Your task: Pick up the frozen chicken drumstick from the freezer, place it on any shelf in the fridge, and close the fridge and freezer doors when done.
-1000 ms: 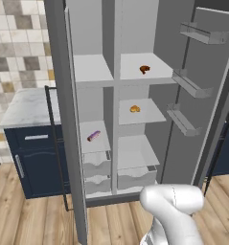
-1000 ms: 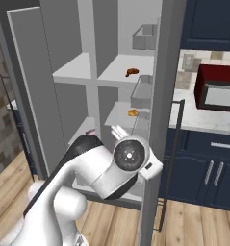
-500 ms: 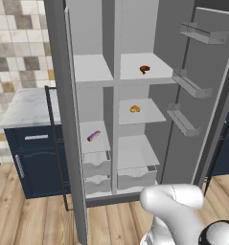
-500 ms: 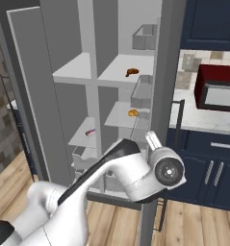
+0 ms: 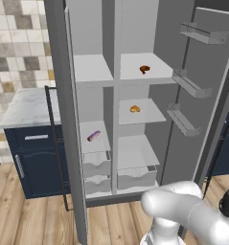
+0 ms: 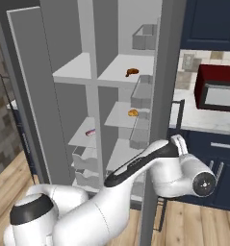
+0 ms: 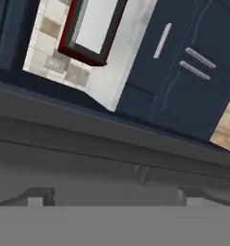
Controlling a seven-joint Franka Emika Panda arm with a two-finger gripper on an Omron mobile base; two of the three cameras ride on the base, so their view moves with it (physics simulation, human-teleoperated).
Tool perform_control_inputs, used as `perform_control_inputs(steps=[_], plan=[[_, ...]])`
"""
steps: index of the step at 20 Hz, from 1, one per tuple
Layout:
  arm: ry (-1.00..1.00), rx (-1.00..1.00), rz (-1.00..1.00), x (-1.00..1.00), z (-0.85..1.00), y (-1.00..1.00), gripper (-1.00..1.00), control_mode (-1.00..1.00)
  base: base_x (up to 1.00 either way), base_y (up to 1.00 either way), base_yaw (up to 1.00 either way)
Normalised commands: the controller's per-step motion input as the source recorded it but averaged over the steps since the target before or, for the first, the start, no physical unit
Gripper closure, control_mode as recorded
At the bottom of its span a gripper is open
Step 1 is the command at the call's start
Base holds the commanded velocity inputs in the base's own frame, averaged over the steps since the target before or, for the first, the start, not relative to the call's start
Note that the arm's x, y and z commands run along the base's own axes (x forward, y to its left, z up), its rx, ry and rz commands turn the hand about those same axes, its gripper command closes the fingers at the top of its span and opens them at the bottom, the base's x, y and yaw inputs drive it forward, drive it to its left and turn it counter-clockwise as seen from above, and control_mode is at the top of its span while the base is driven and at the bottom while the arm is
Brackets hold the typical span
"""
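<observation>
Reddish-brown lumpy frozen chicken drumstick (image 5: 144, 69) is lying on the white top shelf (image 5: 159, 76) of the wider fridge column (image 5: 140, 115), so placement appears complete. Both tall grey doors (image 5: 204, 95) are standing open, still awaiting closing. The gripper (image 7: 114, 194) is spread wide, holding nothing, seemingly facing the fridge door's edge.

No lettering, labels, brands or numbers legible to me on anything here: doors, shelves, cabinets and appliance faces are all plain.
</observation>
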Motion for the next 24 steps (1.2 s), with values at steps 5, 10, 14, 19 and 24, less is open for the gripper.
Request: perform_control_inputs(steps=[5,10,14,19,24], plan=[[-0.05,0.23,0.05,0.67,-0.42,-0.46,-1.00,-1.00,0.00,0.00,0.00],[0.00,0.20,0.08,0.70,-0.30,-0.39,-1.00,-1.00,0.00,0.00,0.00],[0.00,0.16,0.11,0.78,-0.21,-0.13,-1.00,-1.00,0.00,0.00,0.00],[0.00,0.13,0.16,0.81,-0.13,0.06,-1.00,-1.00,0.00,0.00,0.00],[0.01,0.08,0.15,0.70,-0.15,0.56,-1.00,-1.00,0.00,0.00,0.00]])
